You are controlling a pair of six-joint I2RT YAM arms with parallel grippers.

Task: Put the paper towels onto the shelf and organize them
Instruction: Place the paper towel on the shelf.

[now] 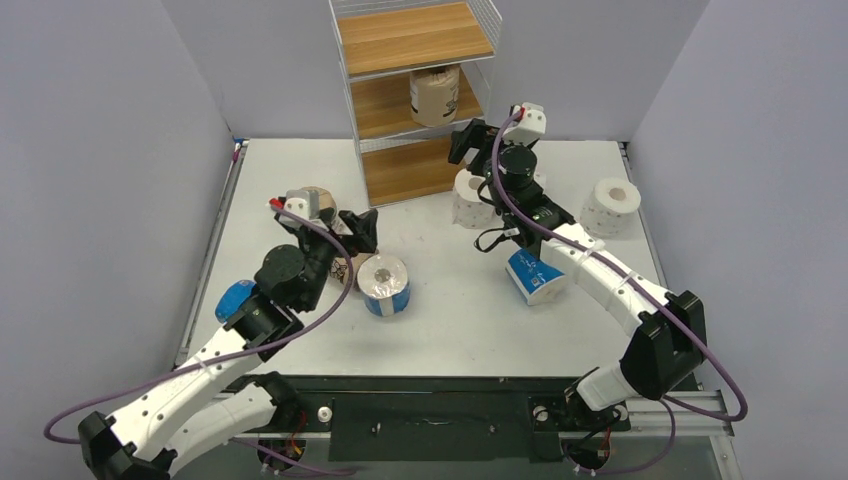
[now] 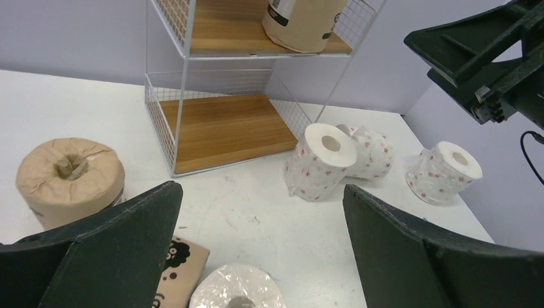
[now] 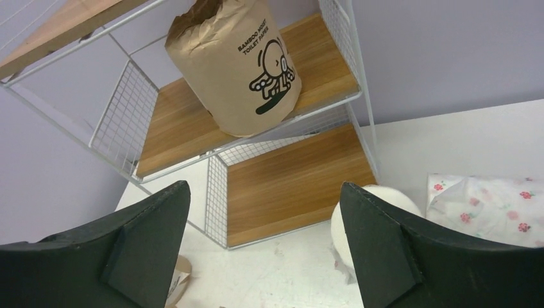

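Note:
The shelf (image 1: 415, 100) stands at the back, with one tan-brown paper towel roll (image 1: 435, 93) upright on its middle board. In the right wrist view that roll (image 3: 234, 64) sits beyond my right gripper (image 3: 264, 187), which is open and empty, just off the shelf's right front (image 1: 468, 140). My left gripper (image 1: 362, 228) is open and empty above the table, over a blue-wrapped roll (image 1: 385, 285) and a lying tan roll (image 2: 183, 269). Another tan roll (image 2: 70, 179) stands to its left. White rolls (image 2: 321, 160) (image 2: 446, 170) lie right of the shelf.
A blue roll (image 1: 535, 278) lies under the right arm, and another (image 1: 235, 298) is beside the left arm's elbow. The bottom shelf board (image 2: 224, 128) and the top board (image 1: 415, 35) are bare. Grey walls close in the table on three sides.

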